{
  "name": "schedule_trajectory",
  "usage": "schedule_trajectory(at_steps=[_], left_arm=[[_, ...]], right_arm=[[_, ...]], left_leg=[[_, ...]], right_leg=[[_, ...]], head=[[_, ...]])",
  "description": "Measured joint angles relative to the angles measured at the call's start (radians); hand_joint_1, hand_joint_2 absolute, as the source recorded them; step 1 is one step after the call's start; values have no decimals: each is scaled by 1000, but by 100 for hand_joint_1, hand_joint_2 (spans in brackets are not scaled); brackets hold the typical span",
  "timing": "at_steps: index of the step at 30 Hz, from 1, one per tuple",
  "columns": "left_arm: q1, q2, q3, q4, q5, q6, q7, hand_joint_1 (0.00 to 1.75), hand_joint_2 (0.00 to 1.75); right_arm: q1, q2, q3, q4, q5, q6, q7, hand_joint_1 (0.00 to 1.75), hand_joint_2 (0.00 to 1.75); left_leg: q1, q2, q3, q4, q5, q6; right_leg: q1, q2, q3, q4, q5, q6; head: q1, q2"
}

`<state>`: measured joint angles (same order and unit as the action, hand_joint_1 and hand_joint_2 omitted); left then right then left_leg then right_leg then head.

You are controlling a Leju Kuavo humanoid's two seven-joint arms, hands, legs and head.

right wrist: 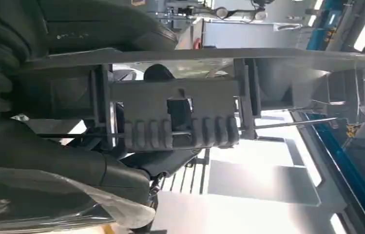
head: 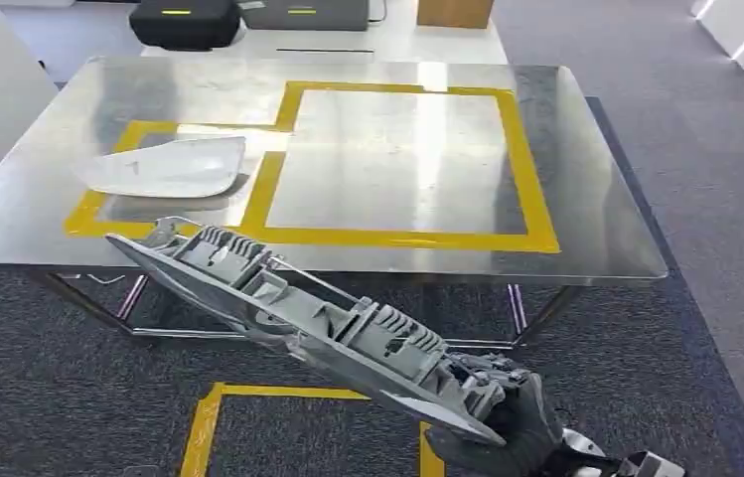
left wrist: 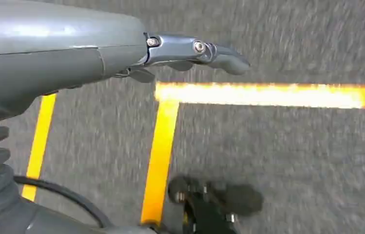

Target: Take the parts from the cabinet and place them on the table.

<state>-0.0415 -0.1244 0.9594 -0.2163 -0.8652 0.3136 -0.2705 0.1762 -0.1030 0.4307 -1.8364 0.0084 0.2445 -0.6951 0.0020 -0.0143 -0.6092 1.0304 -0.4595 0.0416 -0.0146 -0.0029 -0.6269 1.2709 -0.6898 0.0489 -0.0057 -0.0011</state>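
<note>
My right hand (head: 517,432) grips one end of a long grey ribbed plastic part (head: 293,318), low in the head view. The part slants up and to the left, and its far tip hangs over the near edge of the metal table (head: 586,189). The same grey part (right wrist: 180,119) crosses the right wrist view, with the right hand (right wrist: 63,161) wrapped around it. A white curved part (head: 164,167) lies on the table's left side inside a yellow-taped box. My left hand (left wrist: 190,51) hangs over the carpet, its fingers stretched out and holding nothing.
A larger yellow-taped rectangle (head: 402,164) marks the table's middle. Black and grey devices (head: 189,20) and a cardboard box (head: 455,12) stand on a white bench behind the table. Yellow tape lines (head: 209,427) mark the grey carpet in front of the table.
</note>
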Motion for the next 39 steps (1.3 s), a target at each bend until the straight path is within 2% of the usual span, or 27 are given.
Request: schedule_trajectory(at_steps=[1, 2, 4, 5, 6, 7, 10, 11, 12, 13, 14, 16, 17, 18, 19, 21, 22, 26, 28, 31, 32, 33, 34, 36, 37, 38, 39], left_arm=[[1, -1, 0, 0, -1, 0, 0, 0, 175], [1, -1, 0, 0, -2, 0, 0, 0, 175], [1, -1, 0, 0, -4, -5, 0, 0, 175], [1, -1, 0, 0, -4, -13, -1, 0, 175], [2, -1, 0, 0, -4, -17, -1, 0, 175], [0, -1, 1, 0, -5, -19, -1, 0, 175], [10, -1, 1, 0, -5, -22, -2, 0, 175], [10, 0, 2, 0, -5, -22, -2, 0, 175], [10, 3, 3, 0, -5, -21, -3, 0, 175], [7, 3, 6, 0, -5, -21, -3, 0, 175], [3, 3, 8, 0, -5, -22, -3, 0, 175], [1, 2, 9, 0, -5, -24, -3, 0, 175], [2, 2, 9, 0, -5, -24, -3, 0, 175], [3, 2, 10, 0, -5, -24, -3, 0, 175], [4, 4, 11, 0, -5, -24, -3, 0, 175], [3, 5, 11, 0, -5, -24, -3, 0, 175], [3, 5, 12, 0, -5, -24, -3, 0, 175], [5, 5, 15, 0, -5, -24, -4, 0, 175], [5, 4, 15, 0, -5, -24, -4, 0, 175], [2, 6, 16, 0, -5, -24, -5, 0, 175], [2, 5, 16, 0, -5, -24, -5, 0, 175], [3, 5, 16, 0, -5, -24, -5, 0, 175], [4, 5, 16, 0, -5, -24, -5, 0, 175], [4, 5, 16, 0, -5, -24, -6, 0, 175], [4, 4, 16, 0, -5, -24, -6, 0, 175], [2, 4, 16, 0, -5, -24, -8, 0, 175], [2, 4, 17, 0, -6, -24, -8, 0, 175]], right_arm=[[1, 0, 0, 0, 0, 0, 0, 175, 175], [2, 0, 0, 0, 1, 0, 1, 175, 175], [2, 0, 0, 0, 0, 0, 1, 175, 175], [1, 0, 0, 0, -2, 0, 0, 175, 175], [0, 0, 0, 0, -2, 1, 0, 175, 175], [0, 0, 0, 0, -5, 2, 1, 175, 175], [-2, -1, 0, 0, -21, 16, 1, 175, 175], [-2, 0, 0, 0, -28, 24, 1, 175, 175], [-2, 0, 0, 0, -33, 29, 1, 175, 175], [-2, 0, -1, 0, -39, 31, 0, 175, 175], [-1, 0, -2, 0, -43, 34, 0, 175, 175], [-1, 0, -3, 0, -41, 31, 0, 175, 175], [0, 0, -4, 0, -39, 29, 0, 175, 175], [2, 0, -4, 0, -37, 27, 0, 175, 175], [1, 0, -5, 0, -36, 25, 0, 175, 175], [1, 0, -5, 0, -35, 23, 0, 175, 175], [0, 0, -6, 0, -35, 22, 0, 175, 175], [-1, 0, -6, -2, -35, 21, 0, 175, 175], [-1, 0, -6, -6, -35, 21, 0, 175, 175], [0, 0, -6, -6, -36, 21, 0, 175, 175], [1, 0, -5, -6, -35, 21, 0, 175, 175], [2, 0, -6, -6, -35, 21, 0, 175, 175], [2, 0, -5, -6, -34, 21, 1, 175, 175], [1, 0, -5, -6, -34, 21, 0, 175, 175], [0, 0, -5, -6, -33, 20, 0, 175, 175], [0, 0, -5, -6, -32, 20, 0, 175, 175], [2, 0, -6, -8, -32, 20, 0, 175, 175]], left_leg=[[-1, -15, 1, 0, -1, 2], [-1, -30, 3, 1, -2, 2], [-1, -60, 11, 1, -4, 0], [-1, -72, 16, 1, -8, -2], [0, -79, 15, 1, -9, -4], [-7, -91, 9, 10, -14, -11], [6, -101, 5, 1, -10, -31], [3, -105, 5, 2, -12, -36], [1, -67, 5, 17, -21, -41], [-1, -23, -14, 57, -49, -50], [1, -4, -46, 126, -88, -56], [6, 4, -125, 288, -155, -63], [9, 4, -143, 319, -155, -66], [11, 5, -133, 300, -131, -67], [12, 5, -104, 238, -89, -66], [12, 7, -12, 56, 1, -60], [7, 8, 12, 17, -12, -55], [2, 7, 12, 3, -15, -30], [10, 8, 25, -11, -12, -16], [7, 7, 26, -11, -17, -4], [5, 7, 27, -11, -19, -2], [5, 7, 29, -10, -21, -2], [5, 6, 33, -10, -23, -3], [5, 2, 46, -10, -31, -8], [5, 2, 49, -11, -35, -12], [-3, -1, 46, -3, -39, -19], [-2, 0, 43, -7, -37, -25]], right_leg=[[1, 1, -38, 51, -4, -1], [1, 1, -55, 54, 18, -3], [2, 6, -24, -65, 119, -10], [1, 20, 13, -162, 178, -15], [-1, 48, 32, -221, 199, -19], [-4, 66, 42, -248, 186, -21], [6, 60, 49, -243, 185, -33], [0, 55, 53, -250, 189, -39], [-4, 45, 59, -255, 192, -45], [-4, 38, 64, -256, 189, -50], [-3, 30, 67, -256, 187, -54], [-3, 14, 70, -256, 182, -57], [-3, 9, 72, -256, 180, -56], [-3, 6, 75, -256, 178, -54], [-3, 3, 79, -255, 175, -52], [-3, 0, 91, -255, 168, -45], [1, -2, 92, -255, 164, -39], [2, -2, 96, -264, 160, -16], [1, 0, 80, -233, 134, -8], [1, 1, -44, 3, 32, -3], [1, 2, -80, 59, 25, -2], [1, 1, -87, 56, 46, -3], [1, 1, -72, 11, 87, -5], [2, 1, 7, -167, 191, -13], [3, 2, 37, -232, 202, -18], [5, 2, 57, -257, 190, -19], [6, 3, 53, -251, 189, -23]], head=[[0, 0], [0, 0], [0, 0], [0, 0], [1, 0], [0, 0], [0, 0], [0, 0], [0, 0], [-13, 0], [-13, 0], [-13, 0], [-13, 0], [-13, 0], [-13, 0], [-13, 0], [-13, 0], [-12, 0], [-5, 0], [0, 0], [0, 0], [0, 0], [0, 0], [0, 0], [0, 0], [0, 0], [-2, 0]])
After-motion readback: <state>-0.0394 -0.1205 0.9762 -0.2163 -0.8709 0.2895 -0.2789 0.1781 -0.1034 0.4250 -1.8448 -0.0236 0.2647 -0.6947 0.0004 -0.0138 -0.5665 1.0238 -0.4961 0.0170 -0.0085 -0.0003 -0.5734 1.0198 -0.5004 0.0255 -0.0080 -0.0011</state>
